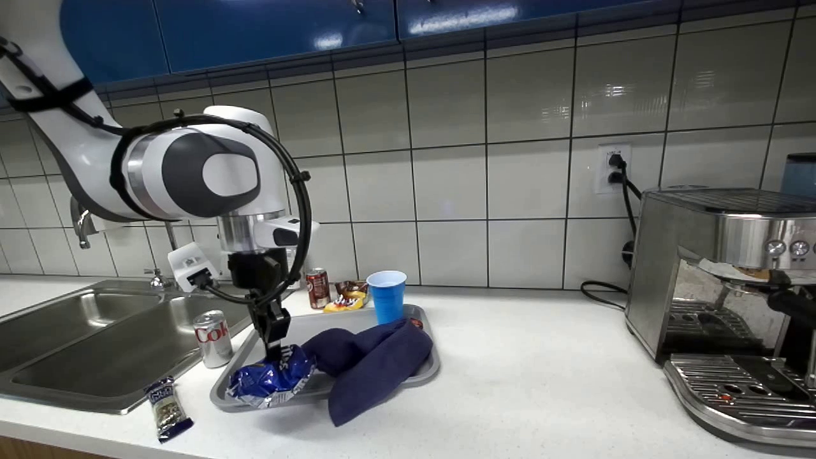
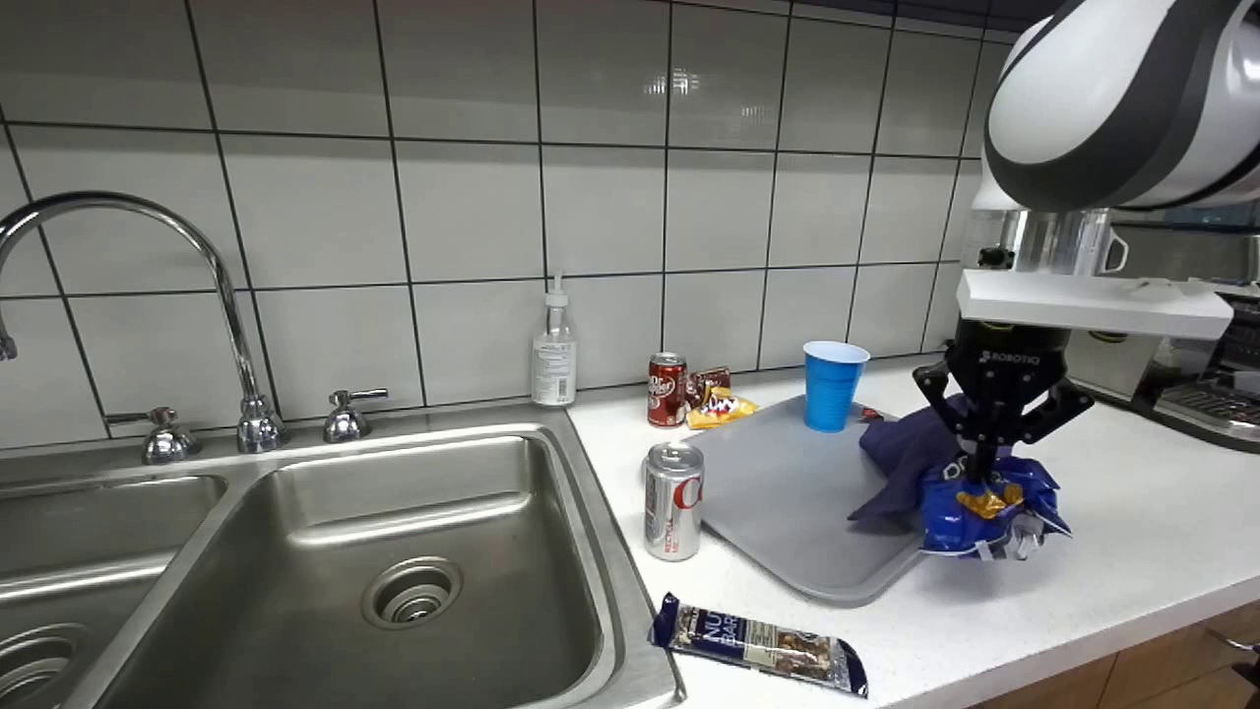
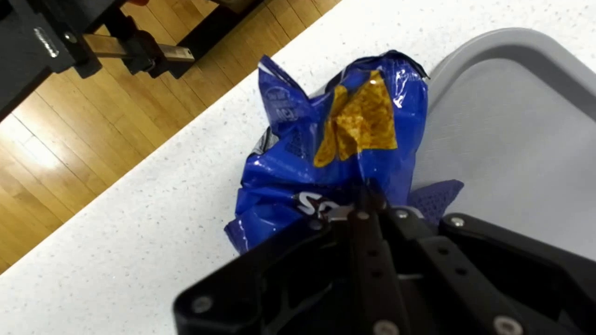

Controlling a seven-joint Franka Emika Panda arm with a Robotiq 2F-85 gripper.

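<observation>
The wrist view shows the gripper [image 3: 368, 207] clenched on a crumpled blue snack bag [image 3: 288, 172], which hides part of the rim of a grey tray [image 3: 503, 139]; whether the bag touches the white counter [image 3: 153, 209] below, I cannot tell. In an exterior view, a dark purple cloth [image 1: 382, 376] is beside this bag, lying partly on the tray and reaching over its edge, while a blue cup [image 1: 387, 299] stands at the far side. Near the sink [image 2: 256, 591], a silver can [image 2: 672, 507] stands upright and a nut bar [image 2: 758, 645] lies flat.
</observation>
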